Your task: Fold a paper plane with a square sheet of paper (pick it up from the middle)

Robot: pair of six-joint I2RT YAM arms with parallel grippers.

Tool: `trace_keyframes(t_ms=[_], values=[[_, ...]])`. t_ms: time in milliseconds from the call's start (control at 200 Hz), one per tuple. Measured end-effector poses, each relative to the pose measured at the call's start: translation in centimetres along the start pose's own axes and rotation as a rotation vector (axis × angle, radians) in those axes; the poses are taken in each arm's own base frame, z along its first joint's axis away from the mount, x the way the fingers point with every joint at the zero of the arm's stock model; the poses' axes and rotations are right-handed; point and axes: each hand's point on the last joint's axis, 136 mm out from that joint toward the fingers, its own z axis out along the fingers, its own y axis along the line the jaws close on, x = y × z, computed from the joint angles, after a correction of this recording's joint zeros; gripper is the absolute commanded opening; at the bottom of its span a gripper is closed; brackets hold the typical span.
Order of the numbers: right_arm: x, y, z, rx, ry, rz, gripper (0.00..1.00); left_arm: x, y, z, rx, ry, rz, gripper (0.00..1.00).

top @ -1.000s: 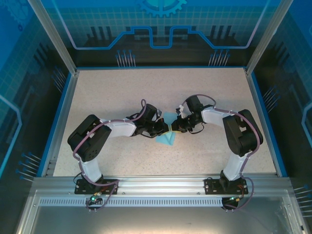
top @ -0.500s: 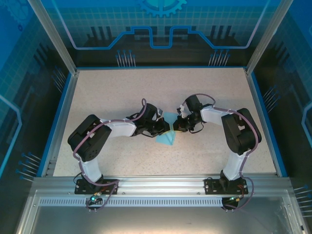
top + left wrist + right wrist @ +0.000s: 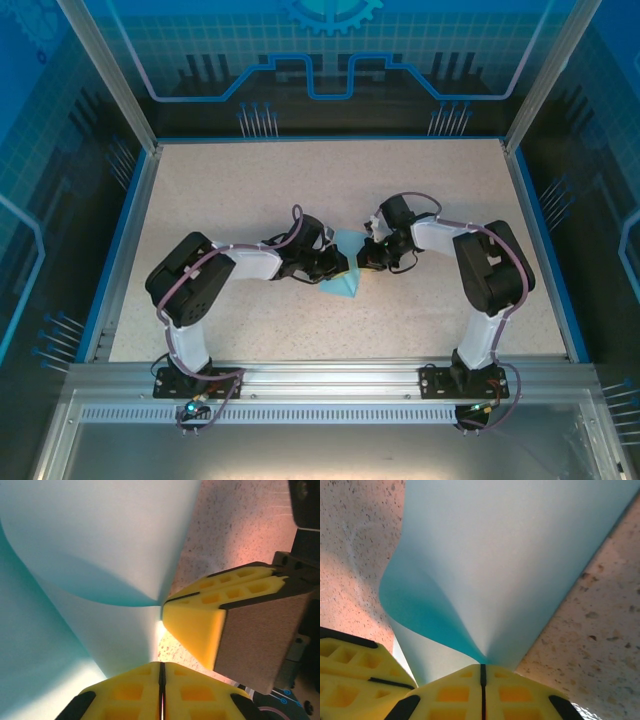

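Since a second ago, the left arm's elbow has been shifted slightly toward the table's middle, and the right arm's elbow has been drawn a little inward. The grippers have been kept together at the sheet.

From the top camera, the light-blue sheet of paper (image 3: pixel 343 285) is seen near the middle of the speckled table (image 3: pixel 250 190), between the two arms. The left gripper (image 3: pixel 337 267) and the right gripper (image 3: pixel 358 262) are brought almost tip to tip over it. One corner of the sheet is seen behind the grippers and a larger part in front of them.

From the left wrist camera, the left gripper (image 3: pixel 161 669) is seen slightly open, its yellow fingers close together at the sheet's edge. The sheet (image 3: pixel 75 555) is bowed upward into a curved fold. The right gripper (image 3: pixel 172 604) is seen just beside it, clamped on a pinched spot a little away.

From the right wrist camera, the right gripper (image 3: pixel 481 672) is seen squeezed tight on the sheet (image 3: pixel 510 555), which is curled up and away from the table (image 3: pixel 600 630). The left gripper (image 3: pixel 380 677) is seen just beside it.
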Motion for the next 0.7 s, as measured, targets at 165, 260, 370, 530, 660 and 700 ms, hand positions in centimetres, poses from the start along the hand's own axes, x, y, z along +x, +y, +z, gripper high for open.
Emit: trace_keyframes(t_ms=[165, 260, 370, 530, 660, 700], values=[[0.02, -0.32, 0.34, 0.005, 0.009, 0.008, 0.07, 0.21, 0.58, 0.42, -0.010, 0.014, -0.009, 0.12], [-0.01, -0.33, 0.37, 0.005, 0.009, 0.008, 0.07, 0.22, 0.76, 0.53, -0.014, 0.016, -0.012, 0.12], [0.00, -0.39, 0.44, 0.005, 0.011, 0.010, 0.07, 0.24, 0.85, 0.58, -0.015, 0.017, -0.013, 0.12], [-0.03, -0.43, 0.48, 0.006, 0.012, 0.010, 0.07, 0.24, 0.83, 0.58, -0.015, 0.017, -0.013, 0.12], [-0.15, -0.43, 0.46, 0.009, 0.009, 0.010, 0.07, 0.25, 0.82, 0.58, -0.015, 0.018, -0.013, 0.13], [-0.17, -0.44, 0.46, 0.010, 0.008, 0.009, 0.07, 0.24, 0.83, 0.58, -0.015, 0.018, -0.012, 0.13]])
